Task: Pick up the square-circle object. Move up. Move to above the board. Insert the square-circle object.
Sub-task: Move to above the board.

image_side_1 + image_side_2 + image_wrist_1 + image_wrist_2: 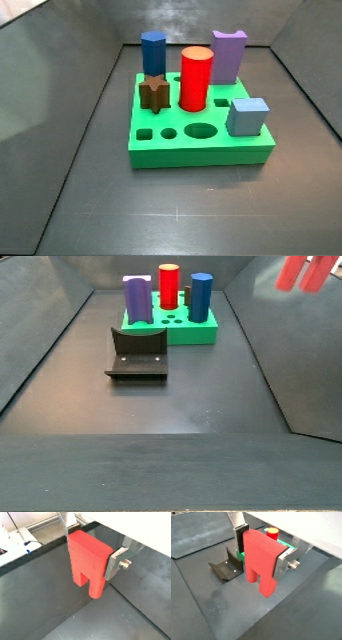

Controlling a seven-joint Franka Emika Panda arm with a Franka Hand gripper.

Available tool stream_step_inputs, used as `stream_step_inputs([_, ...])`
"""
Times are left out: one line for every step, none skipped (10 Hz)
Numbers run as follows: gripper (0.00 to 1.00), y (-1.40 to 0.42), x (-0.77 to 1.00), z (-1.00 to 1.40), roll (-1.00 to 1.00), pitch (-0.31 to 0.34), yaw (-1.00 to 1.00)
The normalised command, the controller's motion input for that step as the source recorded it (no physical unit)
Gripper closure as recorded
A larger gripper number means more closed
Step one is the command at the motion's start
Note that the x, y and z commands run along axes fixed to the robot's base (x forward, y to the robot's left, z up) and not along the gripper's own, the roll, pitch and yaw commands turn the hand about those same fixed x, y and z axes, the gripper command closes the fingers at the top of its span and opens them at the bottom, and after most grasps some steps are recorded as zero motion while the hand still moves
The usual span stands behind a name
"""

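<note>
My gripper (93,545) is shut on the square-circle object (87,564), a salmon-red square block whose two prongs point down at the dark floor. Both wrist views show the silver fingers (283,564) clamping its upper sides. In a wrist view the block (261,562) hangs above the floor, in front of the green board (288,545). In a side view the block (305,271) shows high up, off to one side of the board (171,328), well above it. The board (201,135) has open round holes in its top. The gripper does not show in either side view.
On the board stand a red cylinder (195,78), a purple notched block (229,55), a blue peg (154,52), a brown star piece (154,93) and a light-blue cube (247,115). The fixture (138,353) stands on the floor in front of the board. Dark walls ring the floor.
</note>
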Motion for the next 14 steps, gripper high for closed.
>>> stream_step_inputs([1.0, 0.03, -0.03, 0.75, -0.04, 0.075, 0.0])
stream_step_inputs([1.0, 0.02, -0.01, 0.6, -0.03, 0.081, 0.0])
stream_step_inputs([1.0, 0.02, -0.01, 0.4, -0.03, 0.085, 0.0])
stream_step_inputs([1.0, 0.02, 0.0, 0.25, -0.02, 0.086, 0.01])
stream_step_inputs([1.0, -1.0, 0.5, 0.0, 0.3, 0.51, -0.5])
stream_step_inputs([1.0, -1.0, 0.5, -0.02, 0.31, 0.494, -0.48])
stream_step_inputs([1.0, -1.0, 0.52, -0.01, 0.23, 0.421, -0.27])
stream_step_inputs([1.0, -1.0, 0.53, -0.01, 0.09, 0.343, -0.16])
stream_step_inputs([1.0, -1.0, 0.53, -0.01, 0.02, 0.26, -0.08])
stream_step_inputs([1.0, -1.0, 0.54, -0.01, 0.02, 0.193, -0.04])
stream_step_inputs([1.0, -1.0, 0.54, -0.01, 0.0, 0.138, -0.01])
stream_step_inputs([1.0, -1.0, 0.54, 0.0, 0.0, 0.121, 0.0])
stream_step_inputs([1.0, -1.0, 0.55, -0.01, 0.0, 0.116, 0.0])
stream_step_inputs([1.0, -1.0, 0.57, -0.01, -0.01, 0.112, 0.01])
